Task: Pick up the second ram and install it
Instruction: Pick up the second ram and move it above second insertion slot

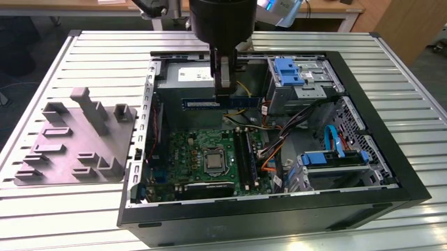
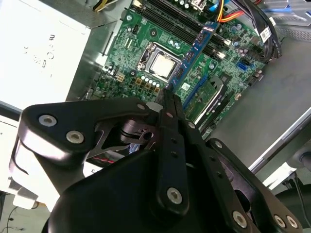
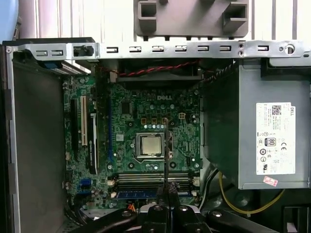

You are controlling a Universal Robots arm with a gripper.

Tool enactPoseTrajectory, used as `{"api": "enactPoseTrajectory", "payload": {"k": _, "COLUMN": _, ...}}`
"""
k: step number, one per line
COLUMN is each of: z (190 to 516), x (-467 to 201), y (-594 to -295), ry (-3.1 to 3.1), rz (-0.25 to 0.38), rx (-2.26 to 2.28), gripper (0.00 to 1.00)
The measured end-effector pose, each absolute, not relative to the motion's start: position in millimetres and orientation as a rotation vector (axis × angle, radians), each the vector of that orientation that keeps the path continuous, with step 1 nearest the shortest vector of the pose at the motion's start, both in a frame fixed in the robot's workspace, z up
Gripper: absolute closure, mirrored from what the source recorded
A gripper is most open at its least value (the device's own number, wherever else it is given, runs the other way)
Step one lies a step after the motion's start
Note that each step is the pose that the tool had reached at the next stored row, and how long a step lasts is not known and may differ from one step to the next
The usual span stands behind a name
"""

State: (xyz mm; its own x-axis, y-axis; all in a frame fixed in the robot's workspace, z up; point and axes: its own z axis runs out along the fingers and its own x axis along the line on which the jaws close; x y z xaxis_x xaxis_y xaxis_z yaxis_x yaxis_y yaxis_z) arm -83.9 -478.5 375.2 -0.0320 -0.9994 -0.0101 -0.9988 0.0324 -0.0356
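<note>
Low in the frame of the exterior view is the front wall of the big black open computer case [image 1: 279,209]. It sits on a silver ribbed metal table [image 1: 391,63]. At the left of the frame, just beside the case, lies a flat grey plastic plate with blocks sticking up [image 1: 70,151].

Inside the case, in the lower middle of the frame, is the green motherboard [image 1: 188,151] with a shiny square silver chip [image 1: 213,162]. Long black slots [image 1: 242,151] run next to the chip.

Farther back, in the upper middle of the frame, the black gripper [image 1: 223,94] comes down from the top. Its two fingers are squeezed tight on the second ram [image 1: 202,104], a thin, long, blue-green memory stick. The stick is up in the air over the far part of the case, not in any slot. It lies level and crosswise to the slots.

In the first wrist view the gripper [image 3: 165,204] holds the stick edge-on, so it looks like a thin dark line [image 3: 165,155] over the chip.

Behind the stick is the grey metal power box [image 1: 185,76].
</note>
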Motion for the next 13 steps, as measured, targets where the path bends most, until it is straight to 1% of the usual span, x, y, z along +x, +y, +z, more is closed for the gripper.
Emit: {"api": "enactPoseTrajectory", "payload": {"k": 13, "z": 363.2, "x": -78.5, "y": -479.2, "ry": 2.234, "rz": -0.029, "rx": -2.163, "gripper": 0.89}}
